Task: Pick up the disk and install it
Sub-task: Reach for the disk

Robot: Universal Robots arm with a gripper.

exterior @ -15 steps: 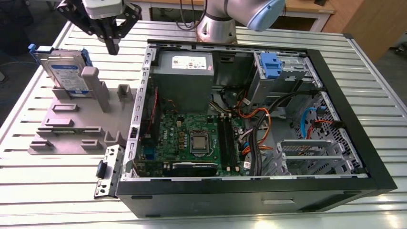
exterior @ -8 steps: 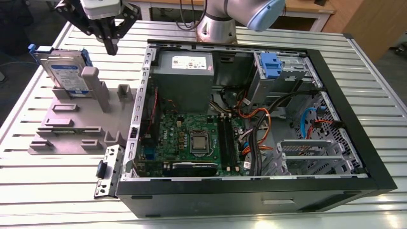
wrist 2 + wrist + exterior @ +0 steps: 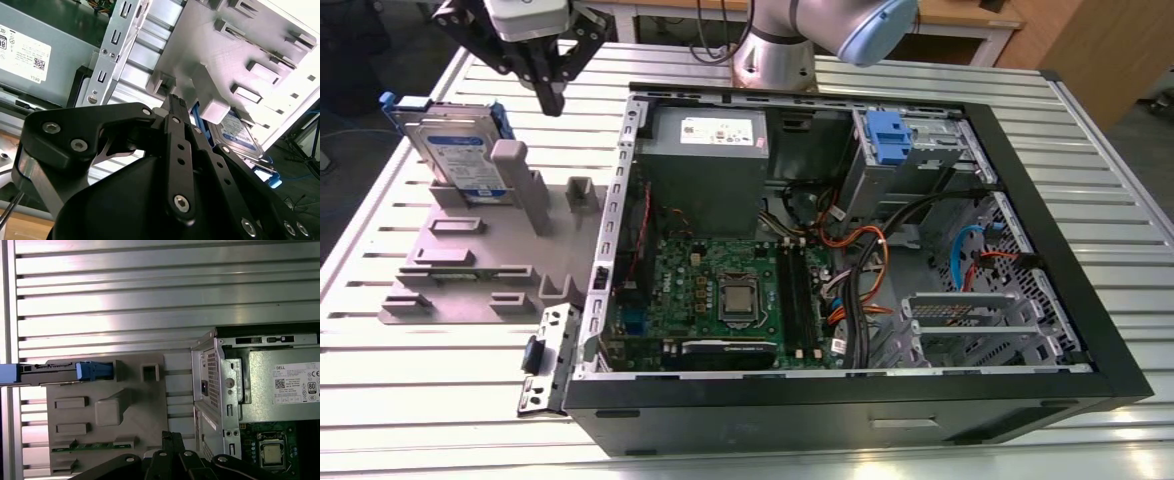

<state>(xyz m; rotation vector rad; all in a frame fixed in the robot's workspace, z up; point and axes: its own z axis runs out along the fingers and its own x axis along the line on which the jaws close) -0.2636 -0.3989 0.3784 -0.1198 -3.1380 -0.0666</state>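
Observation:
The disk (image 3: pixel 454 150) stands on edge in a slot of the grey holder plate (image 3: pixel 467 275), at the exterior view's left; its white-and-blue label and blue bracket show. My gripper (image 3: pixel 554 103) hangs above and just to the right of the disk, apart from it, its black fingers closed together on nothing. The first wrist view shows the disk (image 3: pixel 65 371) edge-on across the holder (image 3: pixel 145 405), with the gripper (image 3: pixel 172 437) off to one side of it. The second wrist view has the disk (image 3: pixel 240 132) beyond the shut fingertips (image 3: pixel 175 102).
An open black computer case (image 3: pixel 854 405) lies right of the holder on a slatted metal table (image 3: pixel 427 380). Inside are a grey box with a white sticker (image 3: pixel 707 150), a blue tab on a metal bay (image 3: pixel 887 135), a circuit board and cables. The arm's base (image 3: pixel 774 60) stands behind the case.

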